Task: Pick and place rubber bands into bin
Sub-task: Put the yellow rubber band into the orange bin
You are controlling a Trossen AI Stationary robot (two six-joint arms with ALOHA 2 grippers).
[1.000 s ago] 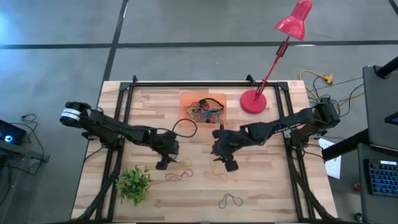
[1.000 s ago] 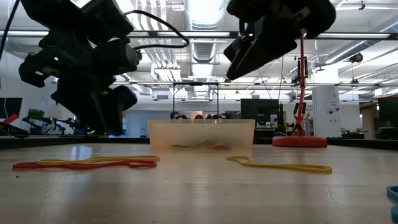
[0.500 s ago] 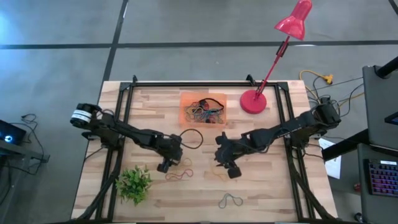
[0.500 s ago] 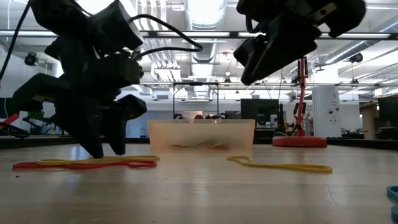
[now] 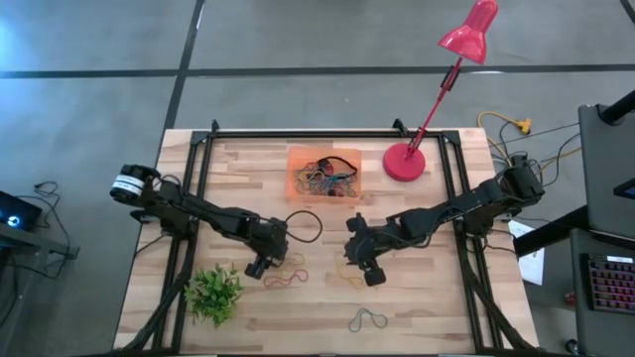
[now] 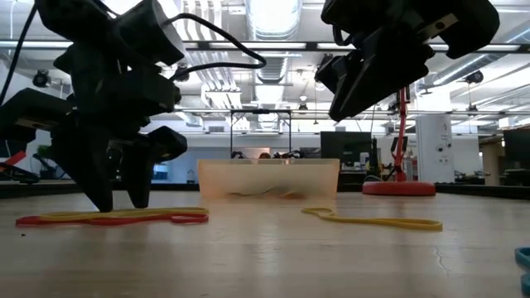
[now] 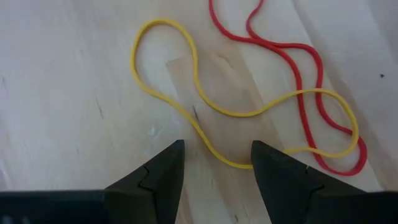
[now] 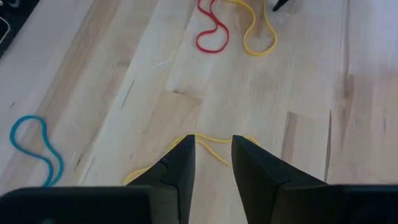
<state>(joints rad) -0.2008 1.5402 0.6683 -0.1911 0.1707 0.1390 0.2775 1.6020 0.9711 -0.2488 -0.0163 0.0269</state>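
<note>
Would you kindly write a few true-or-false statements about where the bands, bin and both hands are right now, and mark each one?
1. The left hand stands open over a yellow band. True.
2. The bin is bare. False: a tangle of bands lies in it.
3. A red band crosses that yellow band. True.
4. The plant stands beside the lamp. False: it is at the table's near left; the lamp is far right.
5. The right hand holds a blue band. False: it hangs over another yellow band; the blue one lies apart.
</note>
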